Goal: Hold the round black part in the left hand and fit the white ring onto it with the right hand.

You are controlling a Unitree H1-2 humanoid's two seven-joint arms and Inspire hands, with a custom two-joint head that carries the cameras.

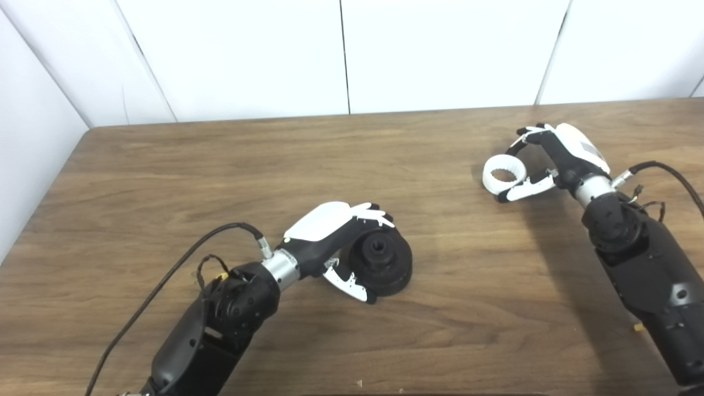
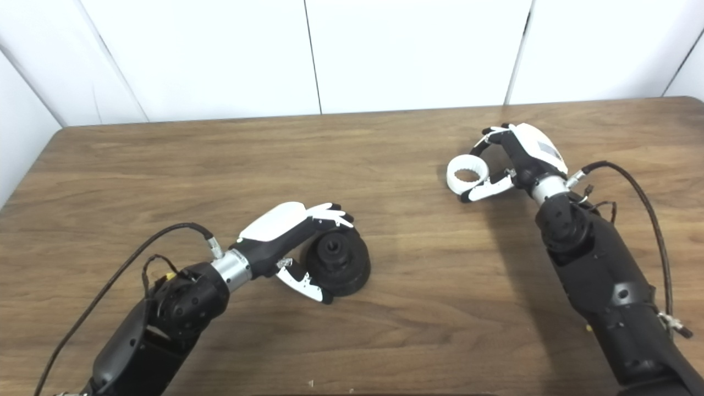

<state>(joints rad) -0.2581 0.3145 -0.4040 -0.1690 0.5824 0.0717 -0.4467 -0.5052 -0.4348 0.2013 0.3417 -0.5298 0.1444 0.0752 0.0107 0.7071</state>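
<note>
- Black round part (image 1: 380,263) rested on the wooden table (image 1: 165,181), near its middle, tilted so that its central hub faced up and toward the camera.
- Left hand (image 1: 330,239) curled around the part's left side, fingers (image 1: 375,214) over the top rim and thumb (image 1: 348,283) against the lower edge, grasping it.
- White ring (image 1: 504,176) lay toward the table's far right, well apart from the black part, its ridged opening facing up.
- Right hand (image 1: 553,159) enclosed the ring's right side, thumb (image 1: 525,190) touching the near edge and fingers (image 1: 528,135) arched behind; whether the grip had closed could not be told.
</note>
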